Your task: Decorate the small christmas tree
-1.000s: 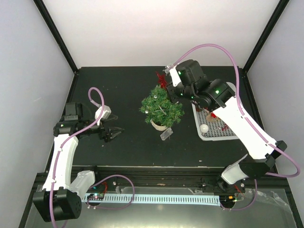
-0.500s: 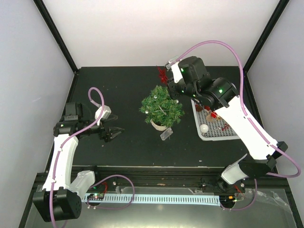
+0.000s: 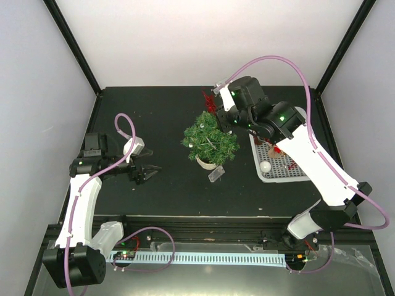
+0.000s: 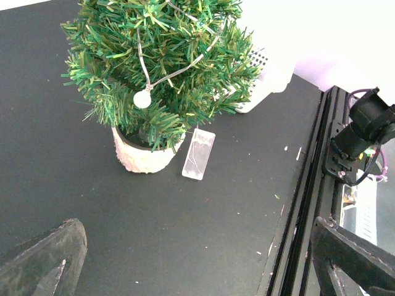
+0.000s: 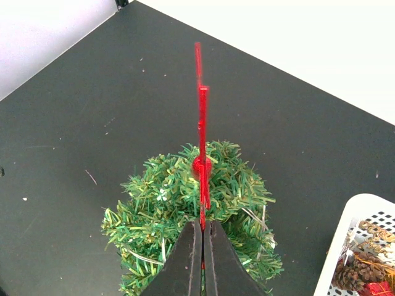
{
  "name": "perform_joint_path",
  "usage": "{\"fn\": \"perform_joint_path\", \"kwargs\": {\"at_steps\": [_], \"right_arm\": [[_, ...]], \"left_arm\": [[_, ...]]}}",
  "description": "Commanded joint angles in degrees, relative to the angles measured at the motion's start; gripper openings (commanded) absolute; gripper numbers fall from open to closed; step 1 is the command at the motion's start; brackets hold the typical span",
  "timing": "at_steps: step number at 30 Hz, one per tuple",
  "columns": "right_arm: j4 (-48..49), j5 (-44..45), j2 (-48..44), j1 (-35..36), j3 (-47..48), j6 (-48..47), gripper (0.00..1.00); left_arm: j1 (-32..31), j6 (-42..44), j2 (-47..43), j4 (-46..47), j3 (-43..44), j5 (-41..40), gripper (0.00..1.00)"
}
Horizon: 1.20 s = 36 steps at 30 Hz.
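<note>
Bare black table (image 3: pixel 173 194) lies open between the arms, with pale walls on three sides and a rail along the near edge. The small christmas tree (image 3: pixel 210 139) stands near mid-table, bushy dark green in a white pot (image 4: pixel 145 157). A white ball (image 4: pixel 142 98) hangs in its branches, a pale tag (image 4: pixel 199 154) lies just beside the pot, and a mesh basket (image 3: pixel 285 179) is near its right. The right gripper (image 5: pixel 203 225) reaches over the crown, pinching a thin red ornament (image 5: pixel 201 117). The left gripper (image 3: pixel 148 172) hovers well left, jaws wide and empty.
</note>
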Motion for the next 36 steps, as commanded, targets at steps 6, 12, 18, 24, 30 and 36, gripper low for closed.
{"fn": "perform_joint_path", "kwargs": {"at_steps": [6, 12, 18, 24, 30, 36], "right_arm": [[-0.58, -0.83, -0.53, 0.33, -1.61, 0.47, 0.01], [-0.10, 0.07, -1.31, 0.36, -0.81, 0.89, 0.01], [-0.87, -0.31, -1.52, 0.38, 1.17, 1.18, 0.01], [-1.40, -0.39, -1.40, 1.02, 1.86, 1.32, 0.01], [-2.12, -0.29, -0.87, 1.42, 2.79, 1.32, 0.01], [-2.76, -0.20, 0.00, 1.54, 2.75, 1.12, 0.01]], "left_arm": [[0.20, 1.63, 0.16, -1.11, 0.85, 2.00, 0.99], [0.26, 1.58, 0.16, -1.11, 0.85, 2.00, 0.99], [0.16, 1.68, 0.16, -1.11, 0.83, 2.00, 0.99], [0.20, 1.58, 0.16, -1.12, 0.78, 2.00, 0.99], [0.16, 1.57, 0.42, -1.11, 0.93, 2.00, 0.99], [0.21, 1.65, 0.26, -1.11, 0.86, 2.02, 0.99]]}}
